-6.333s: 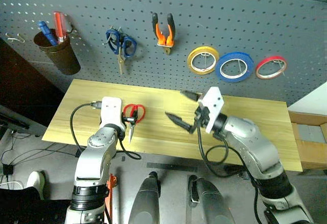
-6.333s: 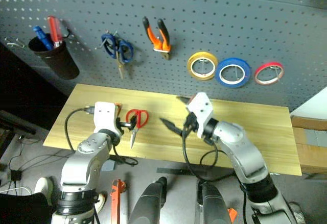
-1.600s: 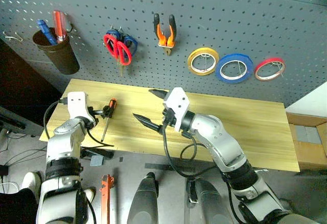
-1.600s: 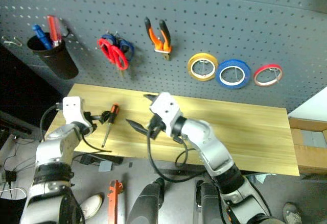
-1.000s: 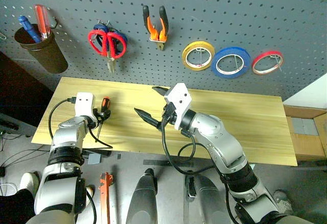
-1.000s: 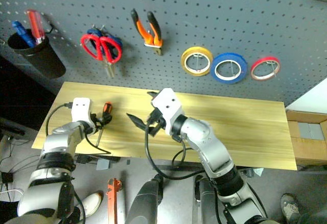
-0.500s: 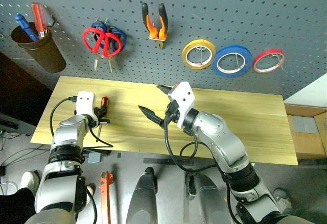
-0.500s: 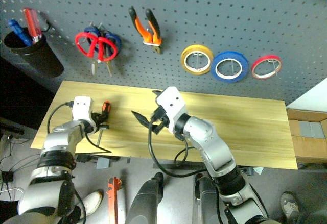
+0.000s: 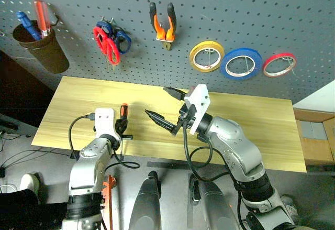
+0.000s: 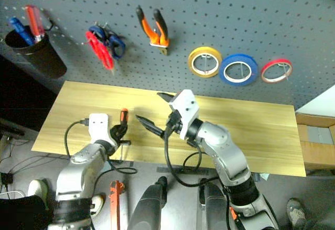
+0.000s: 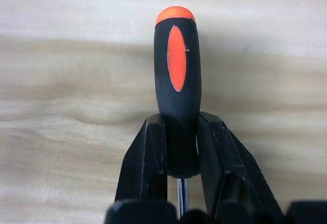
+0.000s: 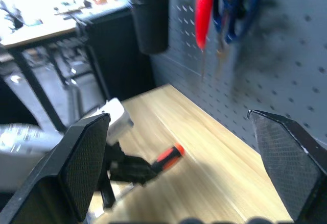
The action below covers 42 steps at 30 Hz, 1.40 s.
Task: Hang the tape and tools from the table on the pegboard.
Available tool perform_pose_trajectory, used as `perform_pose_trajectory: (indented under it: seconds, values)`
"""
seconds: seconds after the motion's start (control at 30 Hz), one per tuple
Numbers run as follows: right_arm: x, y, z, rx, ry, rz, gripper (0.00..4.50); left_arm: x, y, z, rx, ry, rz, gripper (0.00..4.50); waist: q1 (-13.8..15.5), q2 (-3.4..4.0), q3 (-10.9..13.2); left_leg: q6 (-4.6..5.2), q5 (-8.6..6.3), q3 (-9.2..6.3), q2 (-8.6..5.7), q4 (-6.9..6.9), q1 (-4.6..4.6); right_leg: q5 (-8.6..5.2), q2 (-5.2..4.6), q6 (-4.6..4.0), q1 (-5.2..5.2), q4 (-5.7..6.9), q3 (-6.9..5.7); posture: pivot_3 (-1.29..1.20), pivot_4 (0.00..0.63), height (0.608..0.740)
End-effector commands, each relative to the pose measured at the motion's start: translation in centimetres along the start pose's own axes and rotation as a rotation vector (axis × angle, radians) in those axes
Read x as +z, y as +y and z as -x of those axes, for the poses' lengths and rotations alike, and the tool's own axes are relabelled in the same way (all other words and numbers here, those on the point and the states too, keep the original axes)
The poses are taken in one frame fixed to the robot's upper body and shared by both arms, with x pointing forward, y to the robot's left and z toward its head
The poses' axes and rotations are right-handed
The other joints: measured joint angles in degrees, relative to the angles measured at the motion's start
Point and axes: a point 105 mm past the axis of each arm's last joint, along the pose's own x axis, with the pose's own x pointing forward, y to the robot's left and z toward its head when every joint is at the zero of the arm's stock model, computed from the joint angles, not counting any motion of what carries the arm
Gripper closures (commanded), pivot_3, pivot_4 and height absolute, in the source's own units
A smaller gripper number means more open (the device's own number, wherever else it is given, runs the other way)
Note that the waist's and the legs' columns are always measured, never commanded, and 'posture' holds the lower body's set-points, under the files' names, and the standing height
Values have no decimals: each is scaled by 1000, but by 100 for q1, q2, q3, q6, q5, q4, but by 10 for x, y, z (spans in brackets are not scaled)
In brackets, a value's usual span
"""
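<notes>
Left wrist view: screwdriver (image 11: pixel 177 91) between gripper (image 11: pixel 182 147) fingers.

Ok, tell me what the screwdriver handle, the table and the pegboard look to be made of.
Screwdriver: handle looks like matte black rubbery plastic with glossy orange inlays; thin bare-metal shaft. Table: light yellowish wood, visible grain, smooth finish; solid or veneer, can't tell. Pegboard: matte dark grey panel, regular holes; painted metal or hardboard, unclear.
</notes>
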Motion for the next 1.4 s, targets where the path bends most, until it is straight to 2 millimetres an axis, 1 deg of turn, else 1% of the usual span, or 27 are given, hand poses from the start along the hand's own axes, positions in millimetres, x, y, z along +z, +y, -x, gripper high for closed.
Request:
perform_pose_trajectory:
  seconds: [0.03, 0.1, 0.17, 0.23, 0.3, 0.33, 0.4, 0.47, 0.53, 0.6, 0.7, 0.77, 0.87, 0.9, 1.0, 1.07, 1.13, 1.23, 1.3, 1.4]
  values:
    - [18, 7, 3, 42, -98, -10, 0, 40, 7, 23, 115, -177, -85, 3988, 38, 1, -91, -2, 2, 0, -2, 0, 2, 0, 0, 0, 0, 4, 0, 248, 226, 740]
    - [22, 10, 1, 66, -130, -48, 0, 57, 7, 36, 163, -265, -139, 3988, 79, -2, -180, -5, 4, 5, -5, 2, 6, 4, 11, -5, 1, 2, 0, 272, 198, 740]
    - [28, 13, -3, 93, -159, -69, 0, 85, 11, 49, 223, -391, -205, 3988, 143, -9, -284, -6, 4, 4, -5, 2, 7, 5, 14, -6, 3, 1, -1, 290, 177, 740]
    - [30, 13, -7, 104, -174, -78, 0, 102, 15, 55, 257, -467, -246, 3988, 230, -16, -374, -6, 4, 2, -2, 2, 7, 6, 23, -9, 4, 1, -3, 307, 159, 740]
    - [33, 11, -11, 107, -191, -73, 0, 129, 22, 59, 296, -579, -275, 3988, 284, -15, -473, -8, 6, 3, 0, 3, 10, 11, 56, -16, 4, 0, -10, 317, 147, 740]
    - [34, 10, -13, 110, -200, -69, 0, 144, 29, 60, 326, -630, -284, 3988, 340, -21, -511, -8, 6, 4, 0, 3, 16, 11, 57, -16, 11, 0, -12, 322, 143, 740]
    - [39, 7, -18, 111, -221, -58, 0, 181, 44, 55, 376, -739, -281, 3988, 432, -33, -545, -7, 7, 2, 5, 8, 18, 17, 68, -20, 14, -1, -19, 323, 140, 740]
    - [42, 4, -22, 106, -235, -50, 0, 214, 54, 48, 391, -822, -282, 3988, 513, -39, -569, -9, 16, -2, 12, 10, 23, 28, 77, -28, 23, -4, -34, 327, 134, 740]
    - [43, 3, -24, 103, -241, -45, 0, 234, 59, 40, 389, -865, -283, 3988, 564, -41, -606, -6, 20, 0, 13, 11, 31, 36, 79, -29, 34, -7, -34, 326, 134, 740]
    - [45, 1, -26, 98, -249, -40, 0, 250, 64, 34, 389, -896, -277, 3988, 578, -42, -646, -5, 21, 5, 10, 12, 35, 39, 77, -24, 43, -16, -31, 321, 139, 740]
    - [60, 0, -36, 93, -299, -25, 0, 274, 74, 14, 382, -924, -239, 3988, 613, -45, -649, -6, 21, 8, 7, 12, 38, 40, 71, -22, 49, -14, -28, 299, 149, 740]
    - [67, 2, -41, 104, -320, -19, 0, 282, 75, 2, 353, -930, -230, 3988, 611, -45, -650, -15, 28, -2, 14, 13, 38, 42, 81, -25, 46, -8, -40, 285, 159, 740]
    - [75, 4, -48, 117, -321, 18, 0, 294, 69, -14, 286, -944, -232, 3988, 591, -45, -649, -16, 29, -1, 15, 12, 46, 41, 82, -27, 49, -2, -39, 262, 185, 740]
    - [75, 4, -50, 116, -315, 29, 0, 297, 67, -16, 276, -950, -234, 3988, 590, -44, -649, -15, 29, 1, 14, 12, 49, 41, 81, -27, 53, -1, -37, 262, 185, 740]
    - [76, 3, -56, 109, -298, 69, 0, 310, 61, -23, 245, -980, -221, 3988, 561, -41, -645, -14, 28, 4, 12, 13, 51, 41, 79, -27, 58, -5, -36, 228, 219, 740]
    - [79, 1, -59, 104, -293, 82, 0, 314, 62, -28, 249, -978, -217, 3988, 545, -38, -641, -14, 28, 3, 13, 13, 50, 41, 79, -27, 57, -5, -36, 211, 239, 740]
    - [81, -3, -60, 92, -293, 88, 0, 312, 67, -33, 260, -964, -208, 3988, 511, -28, -623, -13, 28, 3, 13, 13, 51, 41, 80, -27, 56, -2, -35, 193, 260, 740]
    - [82, -7, -60, 79, -290, 93, 0, 305, 70, -41, 261, -935, -203, 3988, 413, -13, -610, -11, 28, 7, 14, 12, 53, 40, 80, -27, 56, 1, -28, 179, 281, 740]
    - [80, -10, -59, 66, -278, 91, 0, 295, 72, -49, 257, -901, -185, 3988, 361, -4, -591, -11, 28, 7, 14, 12, 54, 40, 80, -27, 56, 4, -27, 163, 311, 740]
    - [76, -14, -57, 40, -263, 82, 0, 276, 74, -58, 254, -856, -166, 3988, 298, -2, -480, -6, 31, 10, 16, 12, 68, 39, 79, -28, 61, 12, -22, 158, 335, 740]
